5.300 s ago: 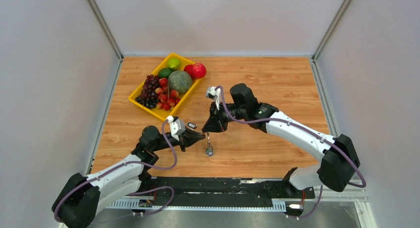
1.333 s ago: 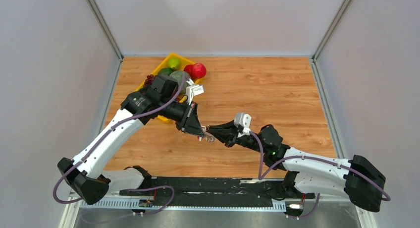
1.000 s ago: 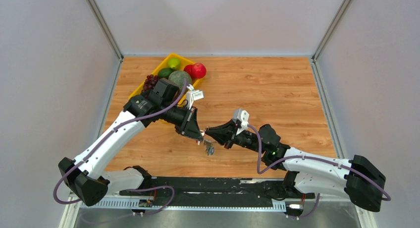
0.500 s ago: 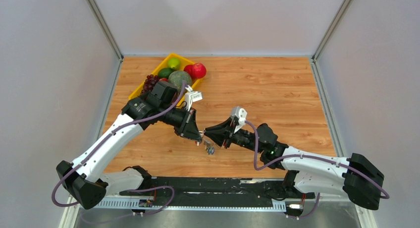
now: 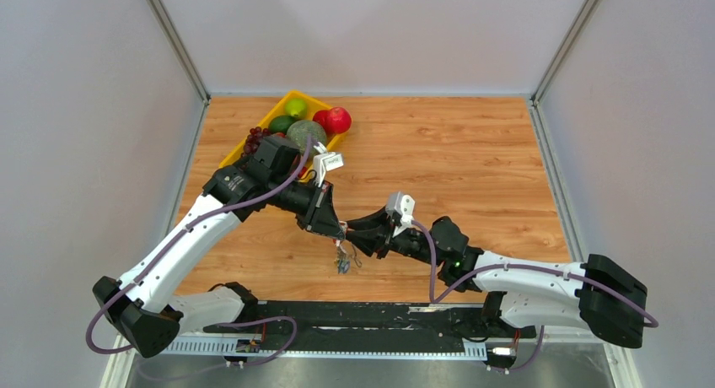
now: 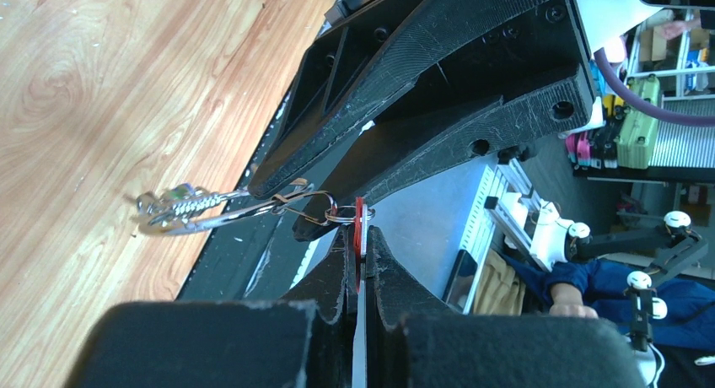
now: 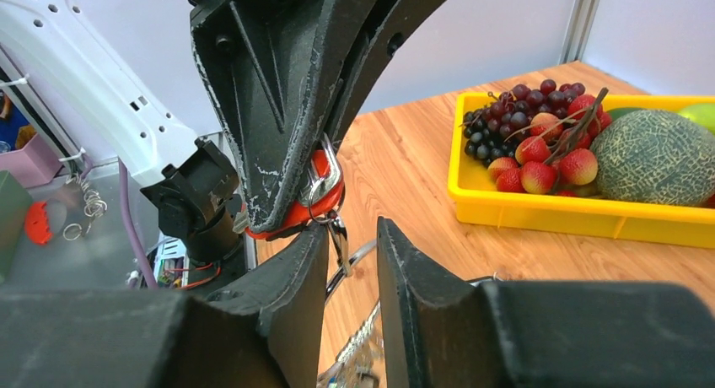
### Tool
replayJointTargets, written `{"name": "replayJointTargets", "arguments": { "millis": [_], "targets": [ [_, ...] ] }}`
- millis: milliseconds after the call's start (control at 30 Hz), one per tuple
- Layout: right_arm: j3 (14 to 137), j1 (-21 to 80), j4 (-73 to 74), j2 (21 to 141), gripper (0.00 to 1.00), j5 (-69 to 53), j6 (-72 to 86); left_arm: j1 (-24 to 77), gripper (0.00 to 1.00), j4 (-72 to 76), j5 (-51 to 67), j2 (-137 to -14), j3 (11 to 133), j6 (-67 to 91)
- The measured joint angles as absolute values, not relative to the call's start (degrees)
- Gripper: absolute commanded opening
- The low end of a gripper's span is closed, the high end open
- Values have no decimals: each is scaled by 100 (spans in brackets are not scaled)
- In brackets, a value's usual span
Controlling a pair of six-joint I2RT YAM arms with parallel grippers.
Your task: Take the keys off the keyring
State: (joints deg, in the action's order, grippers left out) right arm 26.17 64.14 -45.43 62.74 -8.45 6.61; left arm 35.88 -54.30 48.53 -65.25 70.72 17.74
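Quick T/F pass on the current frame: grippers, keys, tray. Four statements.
1. The left gripper is clamped on a red tag. True.
2. The keys lie flat on the table. False: they dangle below where the two grippers meet.
3. The yellow tray holds fruit. True.
4. The right gripper is over the yellow tray. False: it is mid-table, tip to tip with the left gripper, jaws apart.
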Motion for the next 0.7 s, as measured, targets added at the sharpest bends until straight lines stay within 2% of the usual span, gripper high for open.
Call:
{"name": "replayJointTargets", "arguments": {
  "millis": [267, 700],
  "targets": [
    [2554, 6707, -4692, 6346, 35, -561, 196, 3592, 0, -5345, 4904, -6519, 7072, 2049],
    [2104, 7483, -5446, 6222, 45, 1105, -617, 3603, 0, -4794, 4460, -6510, 7054, 2775]
  ]
}}
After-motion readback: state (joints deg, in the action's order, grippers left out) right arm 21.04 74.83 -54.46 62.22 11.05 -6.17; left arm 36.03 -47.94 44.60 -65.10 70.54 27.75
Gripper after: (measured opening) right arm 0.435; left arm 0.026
